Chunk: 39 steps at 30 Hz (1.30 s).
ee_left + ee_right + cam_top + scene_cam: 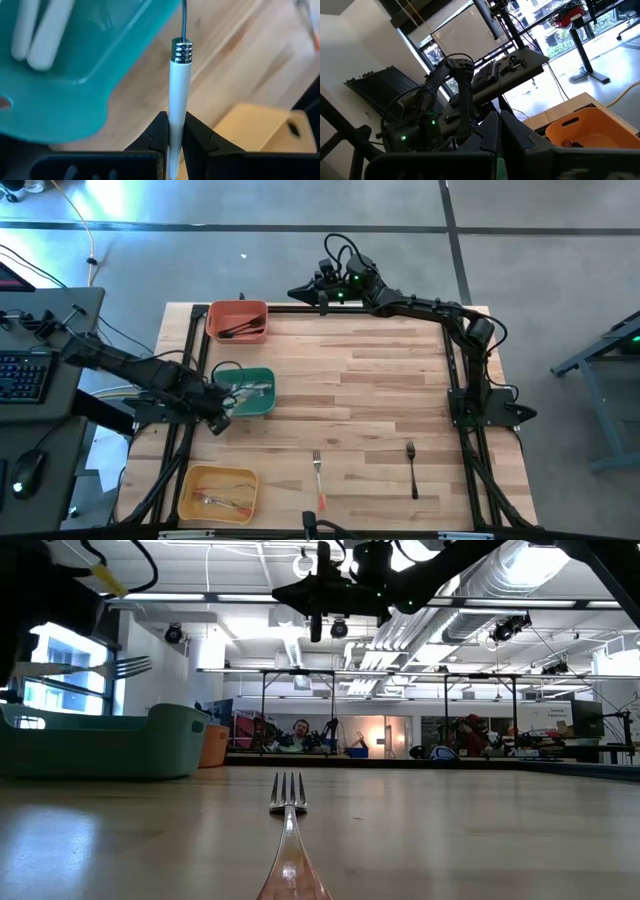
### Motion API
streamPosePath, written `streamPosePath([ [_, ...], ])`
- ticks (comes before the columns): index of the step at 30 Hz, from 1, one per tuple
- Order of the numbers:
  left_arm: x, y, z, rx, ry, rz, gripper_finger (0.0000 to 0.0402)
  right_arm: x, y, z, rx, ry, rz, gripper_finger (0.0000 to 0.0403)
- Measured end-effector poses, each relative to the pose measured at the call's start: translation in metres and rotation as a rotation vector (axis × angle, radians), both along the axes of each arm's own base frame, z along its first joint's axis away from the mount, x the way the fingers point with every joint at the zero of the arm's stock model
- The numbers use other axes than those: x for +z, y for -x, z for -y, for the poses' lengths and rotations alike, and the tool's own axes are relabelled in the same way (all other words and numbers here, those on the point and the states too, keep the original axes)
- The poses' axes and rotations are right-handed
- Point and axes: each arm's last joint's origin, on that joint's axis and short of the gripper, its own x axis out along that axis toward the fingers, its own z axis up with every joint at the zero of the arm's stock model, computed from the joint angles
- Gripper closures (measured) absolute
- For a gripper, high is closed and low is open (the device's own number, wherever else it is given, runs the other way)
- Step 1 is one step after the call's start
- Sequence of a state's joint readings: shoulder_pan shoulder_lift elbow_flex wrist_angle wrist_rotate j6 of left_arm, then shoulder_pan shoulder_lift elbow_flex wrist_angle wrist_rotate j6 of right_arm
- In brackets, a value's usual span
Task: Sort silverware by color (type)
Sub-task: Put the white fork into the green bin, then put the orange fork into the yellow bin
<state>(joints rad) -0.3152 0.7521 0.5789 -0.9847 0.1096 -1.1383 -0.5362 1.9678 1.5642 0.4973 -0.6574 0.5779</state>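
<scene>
the left gripper (pixel 170 145) is holding a white-handled fork (pixel 179 85) by the end of its handle, with its two fingers pinched tight on it. it is holding it that way so the fork head is sticking out in front, over the green bin (pixel 262 404). that bin already has white-handled pieces (pixel 243 389) in it, so this looks like the place for this fork. in the low view the fork tines (pixel 128 667) are hanging in the air just above the bin's rim, not inside yet.

the right gripper (pixel 318 288) is shut on nothing and waiting up high by the far edge of the table.

two forks are lying on the table near the front edge, well apart from both grippers: an orange-handled fork (pixel 318 476) and a black fork (pixel 412 468). the orange bin (pixel 213 313) is holding black pieces and the yellow bin (pixel 194 478) is holding a few orange-handled ones.
</scene>
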Motion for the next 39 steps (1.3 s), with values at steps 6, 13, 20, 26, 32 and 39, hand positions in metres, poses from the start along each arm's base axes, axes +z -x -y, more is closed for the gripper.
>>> streamPosePath([
  [6,0.003,-0.011,-0.008,0.09,0.002,0.029,0.0383,0.0,0.0,0.0,0.002,-0.016,-0.002,0.0403],
  [13,-0.005,-0.02,-0.02,0.124,-0.051,-0.035,0.0383,0.0,-0.003,-0.006,0.004,-0.01,-0.001,0.0403],
  [20,-0.013,-0.035,-0.032,0.166,-0.032,-0.055,0.038,0.0,-0.009,-0.016,0.014,0.004,0.002,0.0403],
  [26,-0.016,-0.04,-0.033,0.099,-0.044,-0.039,0.0332,0.0,-0.012,-0.023,0.03,-0.002,0.004,0.0403],
  [32,-0.014,-0.039,-0.036,-0.003,-0.09,-0.004,0.0309,0.001,-0.016,-0.031,0.051,-0.007,0.007,0.0403],
  [39,-0.007,-0.037,-0.034,-0.029,-0.073,0.068,0.0353,-0.003,-0.015,-0.037,0.23,0.045,-0.018,0.0403],
])
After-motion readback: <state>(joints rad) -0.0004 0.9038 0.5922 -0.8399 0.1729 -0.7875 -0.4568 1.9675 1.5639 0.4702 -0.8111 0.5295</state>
